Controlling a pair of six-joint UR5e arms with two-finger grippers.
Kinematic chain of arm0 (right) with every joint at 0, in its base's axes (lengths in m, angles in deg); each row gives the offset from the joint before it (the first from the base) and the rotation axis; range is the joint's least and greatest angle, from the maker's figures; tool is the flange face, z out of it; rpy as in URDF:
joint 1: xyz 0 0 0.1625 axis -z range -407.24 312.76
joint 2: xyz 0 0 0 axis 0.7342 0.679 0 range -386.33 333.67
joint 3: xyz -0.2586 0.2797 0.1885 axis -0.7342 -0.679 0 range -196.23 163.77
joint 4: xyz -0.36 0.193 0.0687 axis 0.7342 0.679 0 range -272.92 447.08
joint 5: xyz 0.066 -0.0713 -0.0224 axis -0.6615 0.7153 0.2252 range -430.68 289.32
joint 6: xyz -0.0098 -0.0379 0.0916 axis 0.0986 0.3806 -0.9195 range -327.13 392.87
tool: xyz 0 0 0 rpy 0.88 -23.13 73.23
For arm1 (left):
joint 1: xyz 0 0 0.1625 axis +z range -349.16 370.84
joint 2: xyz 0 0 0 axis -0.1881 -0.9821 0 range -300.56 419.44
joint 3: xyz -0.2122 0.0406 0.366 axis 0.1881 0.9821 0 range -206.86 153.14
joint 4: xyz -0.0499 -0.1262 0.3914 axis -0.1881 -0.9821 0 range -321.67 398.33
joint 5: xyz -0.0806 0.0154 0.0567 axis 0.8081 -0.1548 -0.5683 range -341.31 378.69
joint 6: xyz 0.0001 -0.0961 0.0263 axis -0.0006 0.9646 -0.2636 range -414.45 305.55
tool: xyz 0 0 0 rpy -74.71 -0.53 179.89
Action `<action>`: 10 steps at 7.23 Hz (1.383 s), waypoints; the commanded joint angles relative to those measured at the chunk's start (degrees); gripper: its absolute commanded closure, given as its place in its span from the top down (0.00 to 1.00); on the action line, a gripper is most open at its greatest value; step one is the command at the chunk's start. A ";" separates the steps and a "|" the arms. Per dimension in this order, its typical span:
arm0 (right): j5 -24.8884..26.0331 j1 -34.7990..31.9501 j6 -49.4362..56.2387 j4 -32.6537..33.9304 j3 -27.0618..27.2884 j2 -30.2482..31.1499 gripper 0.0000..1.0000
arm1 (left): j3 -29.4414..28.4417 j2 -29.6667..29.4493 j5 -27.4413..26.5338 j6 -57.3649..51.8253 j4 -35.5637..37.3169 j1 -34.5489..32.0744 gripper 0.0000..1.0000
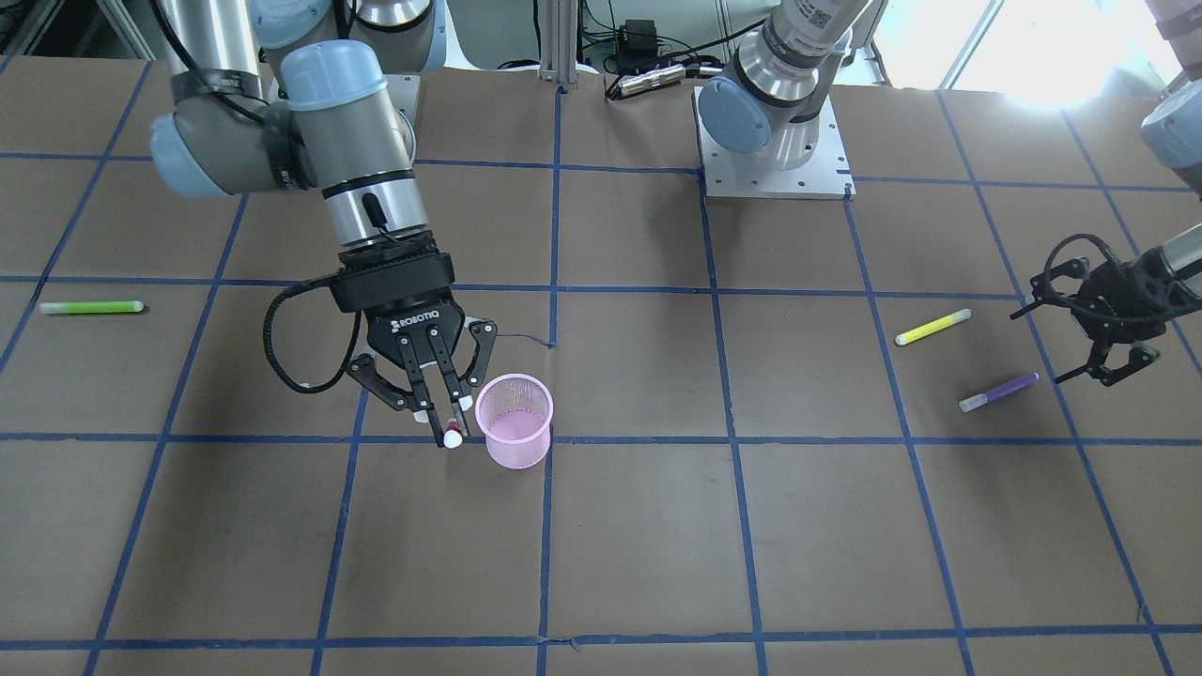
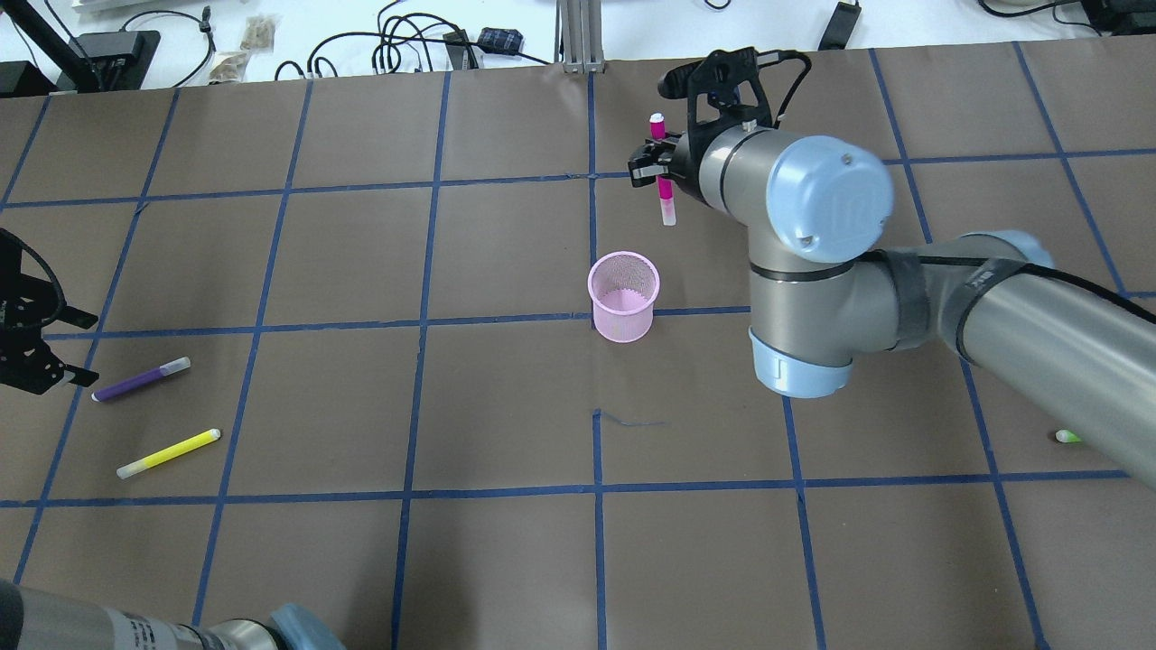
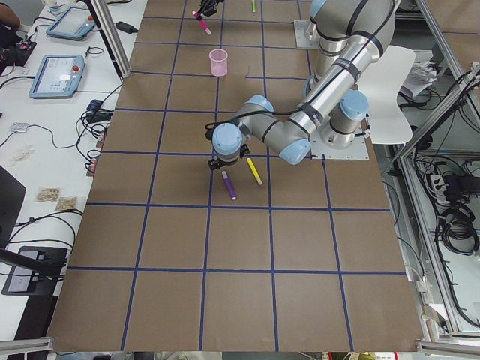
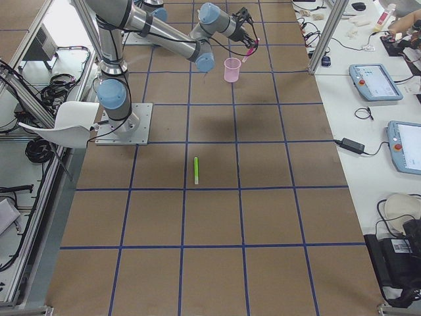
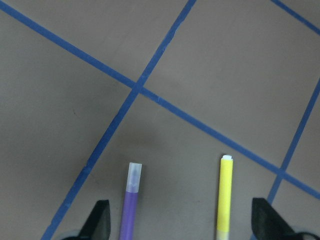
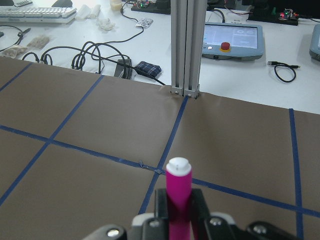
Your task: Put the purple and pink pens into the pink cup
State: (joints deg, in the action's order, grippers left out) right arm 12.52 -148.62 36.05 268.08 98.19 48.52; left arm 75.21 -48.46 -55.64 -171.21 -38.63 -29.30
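The pink mesh cup (image 2: 622, 296) stands upright near the table's middle. My right gripper (image 2: 657, 167) is shut on the pink pen (image 2: 664, 176) and holds it roughly upright in the air, on the cup's far side; the front view shows the pen (image 1: 453, 437) just beside the cup (image 1: 514, 420), outside it. The right wrist view shows the pen (image 6: 178, 200) between the fingers. The purple pen (image 2: 142, 379) lies on the table at the left. My left gripper (image 2: 79, 350) is open and empty just beside it; the left wrist view shows the purple pen (image 5: 131, 200) between the spread fingertips.
A yellow pen (image 2: 169, 453) lies next to the purple one and also shows in the left wrist view (image 5: 225, 195). A green pen (image 1: 91, 307) lies on the table on my right side. The arm bases (image 1: 775, 169) are bolted at the table's near edge.
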 commanded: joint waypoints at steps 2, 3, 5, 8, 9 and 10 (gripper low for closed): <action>8.27 -5.22 -6.42 3.13 0.10 -3.12 0.00 | 0.06 -8.35 5.33 -11.88 4.00 4.81 1.00; 8.21 -5.40 -6.60 3.04 0.71 -3.65 0.00 | -0.38 -10.38 5.24 -12.78 4.10 5.94 1.00; 8.12 -6.71 -9.75 2.60 0.71 -4.45 0.00 | -0.38 -12.59 5.24 -13.14 6.80 6.04 0.91; 8.38 -7.42 -11.88 2.77 1.06 -7.25 0.00 | -0.47 -12.25 4.54 -13.23 8.32 6.04 0.00; 8.38 -7.43 -11.88 2.95 2.54 -7.17 0.00 | -0.73 -12.24 4.54 -13.23 8.23 6.04 0.00; 8.55 -7.34 -11.53 3.13 3.43 -6.91 0.05 | -0.73 -12.16 4.54 -13.23 8.23 6.04 0.00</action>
State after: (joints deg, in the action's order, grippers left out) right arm 20.92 -155.99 24.31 271.01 100.49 41.56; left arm 74.59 -60.71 -51.08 -184.44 -30.43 -23.23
